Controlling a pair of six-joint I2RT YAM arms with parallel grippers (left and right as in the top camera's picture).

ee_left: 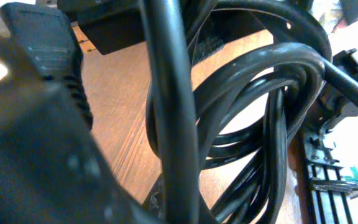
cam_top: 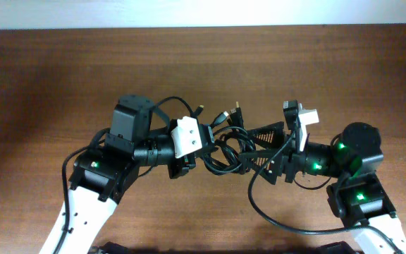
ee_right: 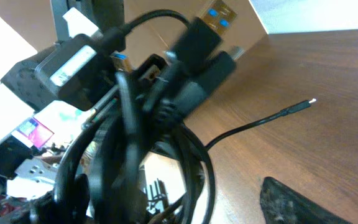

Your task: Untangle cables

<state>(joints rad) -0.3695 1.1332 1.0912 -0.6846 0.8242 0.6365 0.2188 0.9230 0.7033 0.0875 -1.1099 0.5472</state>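
Observation:
The cables (cam_top: 228, 147) form a knotted bunch of black loops at the table's middle, between my two grippers. Three plug ends (cam_top: 224, 113) stick out at the back of the bunch. My left gripper (cam_top: 204, 144) is shut on the bunch's left side. In the left wrist view one cord (ee_left: 169, 112) runs straight up close to the lens, with loops (ee_left: 272, 81) behind it. My right gripper (cam_top: 263, 144) stands open, its two black fingers on either side of the right-hand loops. The right wrist view shows the plugs (ee_right: 204, 31), the loops (ee_right: 129, 155) and one finger (ee_right: 303, 202).
The brown wooden table (cam_top: 48, 85) stretches to a pale wall edge at the back. The right arm's own thick wire (cam_top: 273, 212) loops over the table near the front. A thin wire of the right arm hangs in a curve beneath it to the right.

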